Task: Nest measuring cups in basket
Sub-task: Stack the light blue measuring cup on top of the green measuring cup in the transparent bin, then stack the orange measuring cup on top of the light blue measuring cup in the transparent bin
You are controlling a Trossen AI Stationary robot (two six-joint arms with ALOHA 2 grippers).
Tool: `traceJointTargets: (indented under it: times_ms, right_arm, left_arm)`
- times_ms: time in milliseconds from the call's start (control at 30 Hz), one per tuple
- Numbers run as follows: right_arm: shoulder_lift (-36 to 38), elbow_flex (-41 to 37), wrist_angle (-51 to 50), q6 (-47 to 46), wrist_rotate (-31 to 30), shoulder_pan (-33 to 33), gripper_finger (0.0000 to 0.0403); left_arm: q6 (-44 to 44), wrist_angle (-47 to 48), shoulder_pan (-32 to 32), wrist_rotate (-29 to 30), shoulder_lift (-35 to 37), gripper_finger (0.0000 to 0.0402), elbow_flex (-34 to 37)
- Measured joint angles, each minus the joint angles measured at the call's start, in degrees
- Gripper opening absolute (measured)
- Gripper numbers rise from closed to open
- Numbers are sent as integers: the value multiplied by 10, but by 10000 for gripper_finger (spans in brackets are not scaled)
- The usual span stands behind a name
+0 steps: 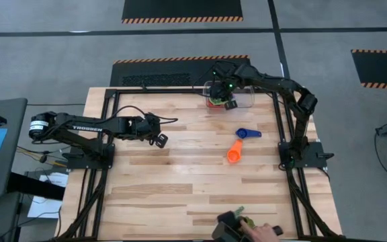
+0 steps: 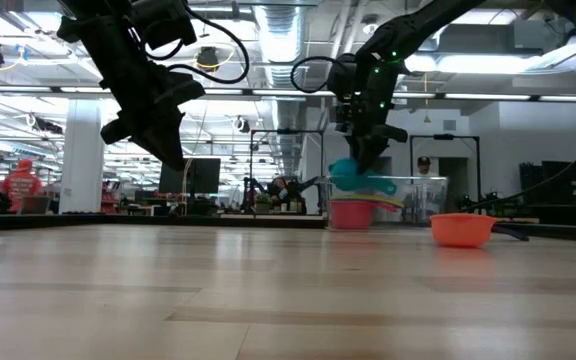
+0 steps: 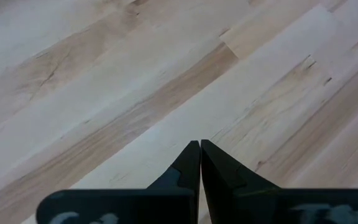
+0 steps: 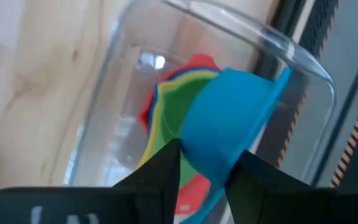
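My right gripper [image 1: 229,101] hangs over the clear basket [image 1: 247,99] at the table's far edge, shut on a light blue measuring cup [image 4: 225,121]. Below it in the basket [image 4: 278,43] sits a nested stack of cups: red, yellow and green [image 4: 173,99], with the red one outermost [image 2: 351,212]. A dark blue cup [image 1: 247,133] and an orange cup [image 1: 234,152] lie on the table nearer than the basket; the orange one [image 2: 461,229] rests on its base. My left gripper [image 1: 158,139] is shut and held above bare wood [image 3: 200,149], left of centre. My right gripper [image 4: 204,165] pinches the light blue cup by its bowl [image 4: 210,155], one finger [image 4: 163,168] on each side. It comes from above, pointing down into the basket. The cup [image 2: 353,176] is lifted clear just above the nested stack, tilted, its handle [image 2: 393,186] sticking out sideways.
At the table's near edge a person's hand [image 1: 264,232] holds a dark object with something green beside it [image 1: 247,220]. Black frame rails run along the table's sides [image 1: 284,144]. Bare wood lies between the two arms and across the table's middle.
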State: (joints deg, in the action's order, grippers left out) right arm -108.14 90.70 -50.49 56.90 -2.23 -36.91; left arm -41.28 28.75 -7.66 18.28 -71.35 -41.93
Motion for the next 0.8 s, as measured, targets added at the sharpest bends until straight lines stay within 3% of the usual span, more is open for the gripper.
traceJointTargets:
  times_ms: [267, 800]
  right_arm:
    - [0, 0, 0, -48, -25, -11, 153]
    - [0, 0, -21, -89, -24, -7, 146]
  left_arm:
    - [-1, 0, 0, 0, 0, 0, 0]
    - [-1, 0, 0, 0, 0, 0, 0]
